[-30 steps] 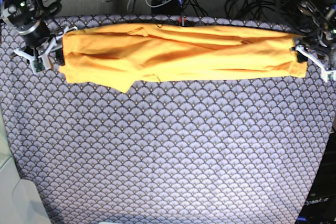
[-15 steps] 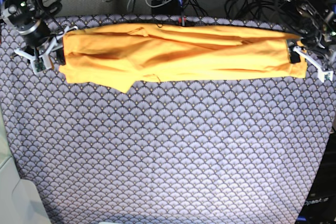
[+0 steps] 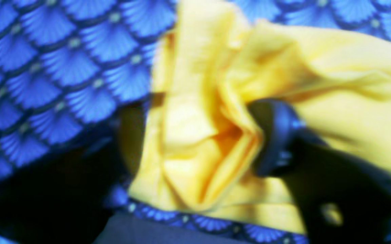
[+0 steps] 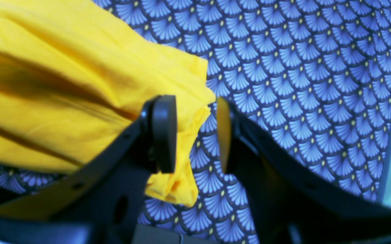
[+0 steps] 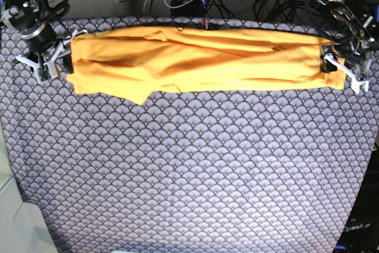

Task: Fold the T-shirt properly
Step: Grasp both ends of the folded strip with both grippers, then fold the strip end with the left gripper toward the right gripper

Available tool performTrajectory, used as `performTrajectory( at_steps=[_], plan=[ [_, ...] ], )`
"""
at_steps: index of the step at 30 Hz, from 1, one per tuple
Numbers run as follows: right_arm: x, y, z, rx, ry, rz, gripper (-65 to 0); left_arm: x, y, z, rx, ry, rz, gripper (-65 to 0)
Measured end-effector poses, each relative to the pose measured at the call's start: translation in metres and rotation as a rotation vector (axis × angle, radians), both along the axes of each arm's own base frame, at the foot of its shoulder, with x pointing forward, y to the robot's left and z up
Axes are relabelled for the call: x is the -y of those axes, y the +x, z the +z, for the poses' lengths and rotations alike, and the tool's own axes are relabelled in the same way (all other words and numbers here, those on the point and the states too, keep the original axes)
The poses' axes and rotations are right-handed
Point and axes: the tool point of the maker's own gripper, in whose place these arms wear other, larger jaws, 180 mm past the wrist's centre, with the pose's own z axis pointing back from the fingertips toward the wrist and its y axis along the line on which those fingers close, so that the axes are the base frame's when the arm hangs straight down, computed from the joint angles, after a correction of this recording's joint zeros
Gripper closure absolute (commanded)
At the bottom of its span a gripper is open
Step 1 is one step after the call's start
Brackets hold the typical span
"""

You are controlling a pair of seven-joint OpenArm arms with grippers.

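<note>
My base view is coming through evenly lit and fairly sharp. Both wrist views are looking oversaturated and blue-tinted; the left one is blurring heavily, with its lower corners sinking into dark shadow.

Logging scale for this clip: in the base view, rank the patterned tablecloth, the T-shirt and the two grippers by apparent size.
1. Patterned tablecloth
2. T-shirt
3. Right gripper and left gripper: both small and similar in size, so not ranked against each other.
</note>
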Motion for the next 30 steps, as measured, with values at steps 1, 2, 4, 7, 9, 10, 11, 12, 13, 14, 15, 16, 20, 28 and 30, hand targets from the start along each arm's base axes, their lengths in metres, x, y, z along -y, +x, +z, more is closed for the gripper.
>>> performTrajectory(
  at_steps=[1, 2, 4, 7, 9, 10, 11, 12, 13, 14, 15, 16, 20, 28, 30],
  plan=[
    [0.000, 0.000, 0.000, 0.000, 0.000, 0.000, -21.0, 0.001, 0.001, 0.000, 0.001, 0.000, -0.002, -22.9],
    [0.000, 0.000, 0.000, 0.000, 0.000, 0.000, -21.0, 0.001, 0.001, 0.000, 0.001, 0.000, -0.003, -16.6],
    [0.000, 0.000, 0.000, -0.001, -0.001, 0.000, -21.0, 0.001, 0.002, 0.000, 0.000, -0.001, -0.004, -3.7],
    [0.000, 0.000, 0.000, 0.000, -0.001, 0.000, -21.0, 0.000, 0.002, 0.001, 0.001, 0.000, -0.004, 0.0],
    [0.000, 0.000, 0.000, 0.000, -0.001, 0.000, -21.0, 0.000, 0.002, 0.001, 0.001, 0.001, -0.004, 0.0],
    [0.000, 0.000, 0.000, 0.000, -0.001, 0.000, -21.0, 0.000, 0.002, 0.001, 0.001, 0.002, -0.004, 0.0],
    [0.000, 0.000, 0.000, 0.000, 0.000, 0.000, -21.0, 0.000, 0.002, 0.002, 0.001, 0.004, -0.004, 0.0],
    [0.000, 0.000, 0.000, 0.000, -0.001, 0.000, -21.0, 0.000, 0.002, 0.003, -0.002, 0.006, -0.004, 0.0],
    [0.000, 0.000, 0.000, 0.000, -0.001, 0.000, -21.0, -0.001, 0.002, 0.005, -0.002, 0.014, -0.005, 0.0],
    [0.000, 0.000, 0.000, 0.000, 0.000, 0.000, -21.0, -0.001, 0.001, 0.008, -0.003, 0.024, -0.006, 0.0],
    [0.000, 0.000, 0.000, 0.000, 0.000, 0.000, -21.0, -0.003, 0.001, 0.013, -0.005, 0.038, -0.006, 0.0],
    [0.000, 0.000, 0.000, 0.000, -0.001, 0.000, -21.0, -0.004, 0.000, 0.018, -0.014, 0.052, -0.007, 0.0],
    [0.000, 0.000, 0.000, 0.000, 0.000, 0.000, -20.9, -0.005, 0.009, 0.042, -0.006, 0.106, -0.009, 0.0],
    [-0.022, 0.003, 0.000, 0.002, 0.022, 0.059, -20.7, 0.014, 0.028, 0.055, 0.029, 0.121, -0.071, 0.0],
    [-0.032, 0.005, -0.001, 0.005, 0.042, 0.077, -20.6, 0.019, 0.029, 0.052, 0.028, 0.108, -0.071, 0.0]
  ],
)
